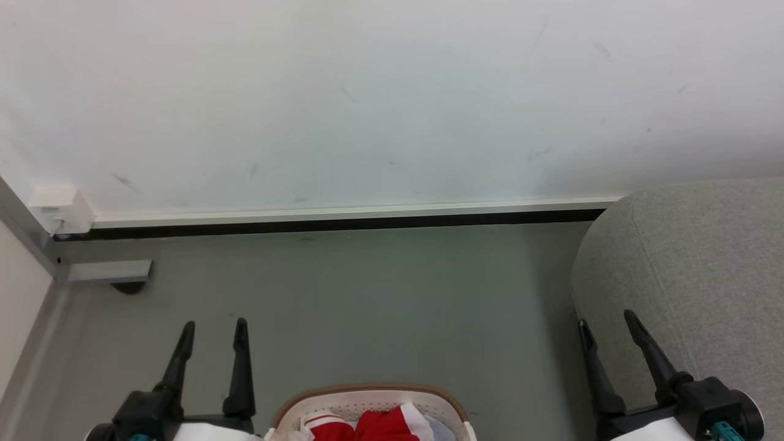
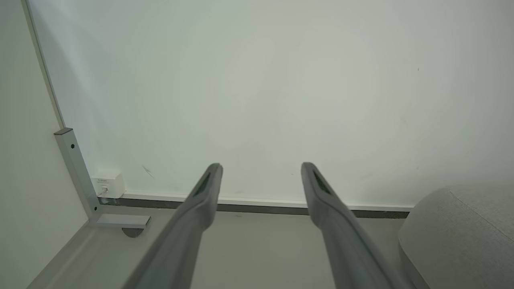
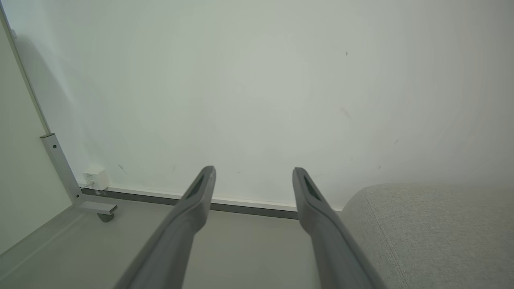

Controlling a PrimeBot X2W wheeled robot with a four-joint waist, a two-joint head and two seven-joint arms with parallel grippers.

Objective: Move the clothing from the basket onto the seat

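Left tool (image 1: 215,322), right tool (image 1: 605,317) both splayed empty, head view catches clothing (image 1: 367,427) in basket (image 1: 367,389) (wrist views: seat (image 3: 421,233))

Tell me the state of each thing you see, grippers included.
White perforated plastic basket with brown rim: upright, loaded.
Red sports clothing with white trim: piled in that basket.
Grey woven fabric seat: visible part bare.
Left gripper: open, holding nothing.
Right gripper: open, holding nothing.

The grey floor (image 1: 367,294) is stretching out before me, carrying the white basket (image 1: 367,402) close in front, the grey upholstered seat (image 1: 692,257) on my right and a metal frame foot (image 1: 107,271) far left.
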